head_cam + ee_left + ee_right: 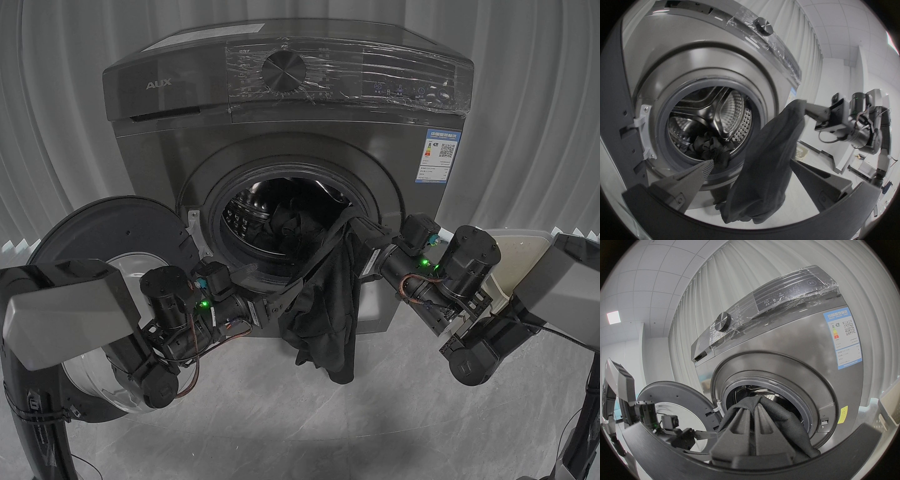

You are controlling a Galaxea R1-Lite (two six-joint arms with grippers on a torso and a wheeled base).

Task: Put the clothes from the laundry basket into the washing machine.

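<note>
Black cloth [325, 306] hangs long and straight down from the right pincer [755, 405], which pinches its top at the mouth of the washing machine [281, 144]. Most of it hangs outside. Left pincer [750, 164] is spread wide, just beside the low part.

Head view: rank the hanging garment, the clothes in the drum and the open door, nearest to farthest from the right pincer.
1. Hanging garment, held by the right pincer at the drum mouth.
2. Clothes in the drum, just behind it.
3. Open door, far left.
</note>
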